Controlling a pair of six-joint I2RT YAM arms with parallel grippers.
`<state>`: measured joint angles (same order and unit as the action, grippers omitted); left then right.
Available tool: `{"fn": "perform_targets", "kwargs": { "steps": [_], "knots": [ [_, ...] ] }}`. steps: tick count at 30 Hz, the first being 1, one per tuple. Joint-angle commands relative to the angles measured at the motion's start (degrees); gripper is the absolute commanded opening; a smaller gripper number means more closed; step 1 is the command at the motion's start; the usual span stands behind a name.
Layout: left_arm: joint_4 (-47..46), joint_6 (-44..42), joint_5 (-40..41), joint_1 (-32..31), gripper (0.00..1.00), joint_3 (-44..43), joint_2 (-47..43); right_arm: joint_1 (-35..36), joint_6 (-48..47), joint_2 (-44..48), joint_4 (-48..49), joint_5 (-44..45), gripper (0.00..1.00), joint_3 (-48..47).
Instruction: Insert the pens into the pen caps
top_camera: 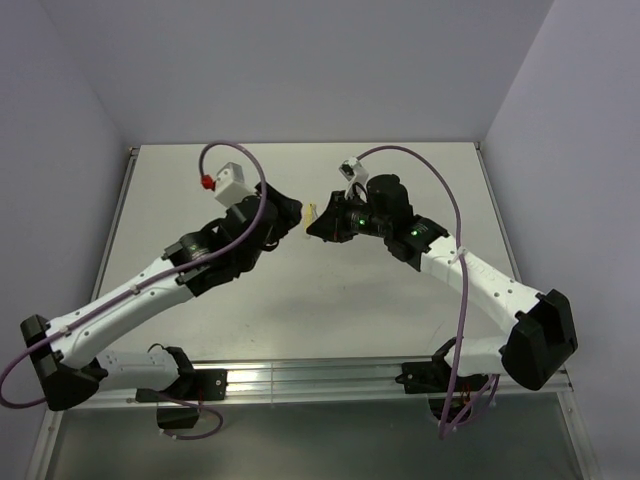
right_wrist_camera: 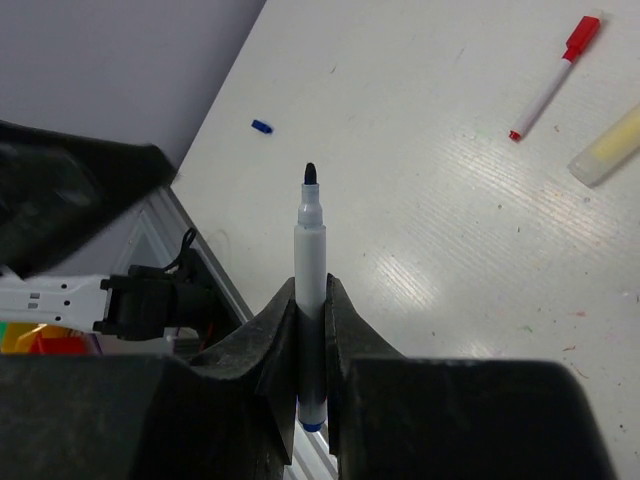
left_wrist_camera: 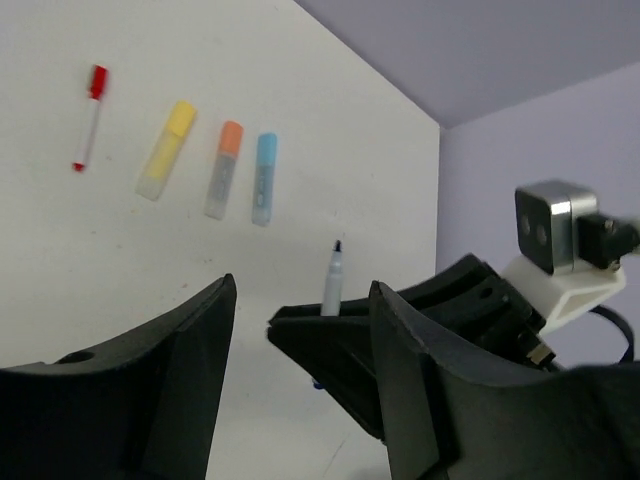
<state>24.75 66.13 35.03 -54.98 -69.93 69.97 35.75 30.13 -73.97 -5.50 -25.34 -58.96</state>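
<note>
Looking at the right wrist view, the right gripper (right_wrist_camera: 311, 300) is pinching the dark blue pen (right_wrist_camera: 310, 235) low on its barrel. The pen's long axis runs straight up the frame, bare tip leading. The dark-blue cap (right_wrist_camera: 262, 126) lies loose on the table (right_wrist_camera: 420, 260), up and left of that tip and well apart from it. It's too tiny to say which end is open.

The left gripper (left_wrist_camera: 300, 300) is spread wide with nothing in it, and it faces the pen head-on. From above, both arms reach forward and bend inward, wrists nose to nose mid-table. The cap doesn't show there, so I can't tell which arm is nearer.

My guess is the free left claw has to fetch the cap.

The red pen (left_wrist_camera: 88, 118), yellow marker (left_wrist_camera: 167, 148), orange marker (left_wrist_camera: 224, 168) and light blue marker (left_wrist_camera: 264, 177) sit in a row at upper left, and all look capped.
</note>
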Motion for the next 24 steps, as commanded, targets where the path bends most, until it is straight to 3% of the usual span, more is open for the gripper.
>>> {"fn": "perform_targets", "kwargs": {
  "steps": [1,3,6,8,10,16,19,24],
  "knots": [
    [17.00,7.14,10.83,0.84,0.61,-5.12,-6.23,0.20,-0.77,2.95,-0.39,1.88,0.00,-1.25],
    [24.60,14.25,14.44,1.98,0.61,-4.78,-8.70,-0.06,-0.77,3.75,-0.57,1.88,0.00,-0.72],
    [34.21,15.53,11.40,10.39,0.59,-2.50,-13.19,-1.20,0.01,5.24,0.22,0.31,0.00,0.51],
    [34.84,12.73,8.41,21.89,0.59,0.48,-16.18,-1.73,-0.16,5.77,-0.48,-0.58,0.00,0.60],
    [33.96,4.47,2.61,34.07,0.60,2.34,-17.06,-3.05,-0.16,7.17,-0.57,-1.55,0.00,1.47],
    [27.99,-9.78,-11.97,62.57,0.55,12.52,-11.62,-6.65,1.42,8.85,1.10,-5.85,0.00,3.76],
    [23.34,-13.12,-18.84,70.59,0.54,17.10,-8.47,-7.80,2.12,8.15,1.97,-7.95,0.00,4.11],
    [22.89,-11.11,-20.44,73.17,0.54,18.25,-3.45,-8.15,2.48,6.74,3.03,-8.58,0.00,4.38]
  ]
}}
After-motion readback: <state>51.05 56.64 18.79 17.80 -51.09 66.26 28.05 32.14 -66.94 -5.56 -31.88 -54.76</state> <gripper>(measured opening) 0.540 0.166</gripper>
